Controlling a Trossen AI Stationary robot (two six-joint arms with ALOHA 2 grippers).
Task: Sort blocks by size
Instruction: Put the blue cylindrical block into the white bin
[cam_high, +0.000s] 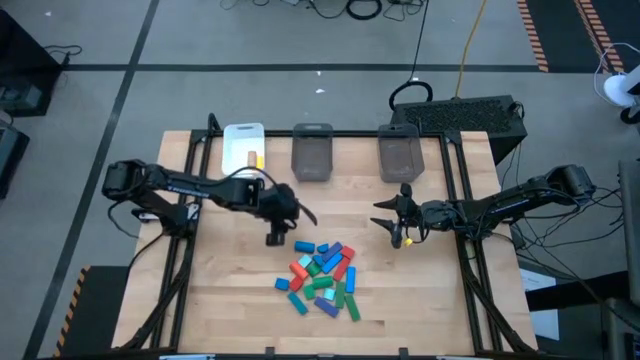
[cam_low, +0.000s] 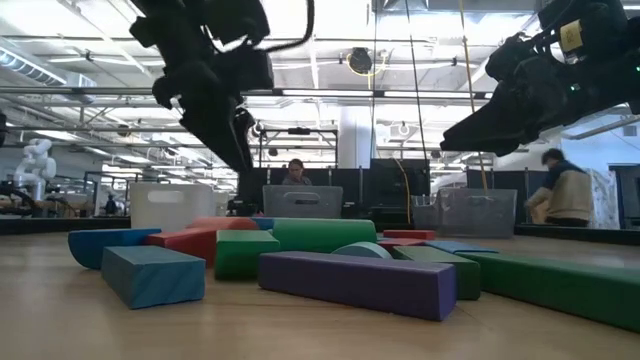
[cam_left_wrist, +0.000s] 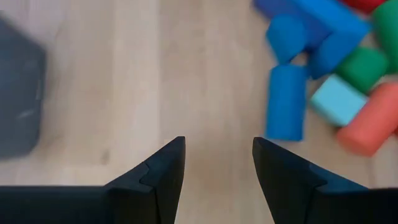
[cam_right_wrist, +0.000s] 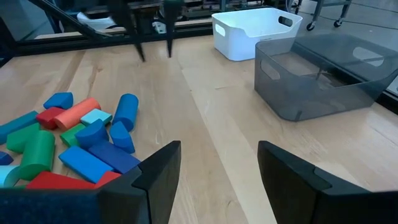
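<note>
Several coloured blocks (cam_high: 320, 275) lie in a loose pile on the wooden table, near its front middle; they also show in the low view (cam_low: 350, 275) and the right wrist view (cam_right_wrist: 81, 134). My left gripper (cam_high: 275, 237) hangs open and empty above bare table just behind the pile, fingers pointing down (cam_left_wrist: 217, 146); a blue round block (cam_left_wrist: 286, 102) lies closest to it. My right gripper (cam_high: 385, 222) is open and empty (cam_right_wrist: 219, 149), right of the pile and above the table. A small yellow-orange block (cam_high: 253, 158) lies in the white tray.
A white tray (cam_high: 243, 147) and two grey bins (cam_high: 312, 152) (cam_high: 400, 155) stand in a row along the table's far edge. Bare wood lies between the bins and the pile. People show in the room behind the table (cam_low: 565, 190).
</note>
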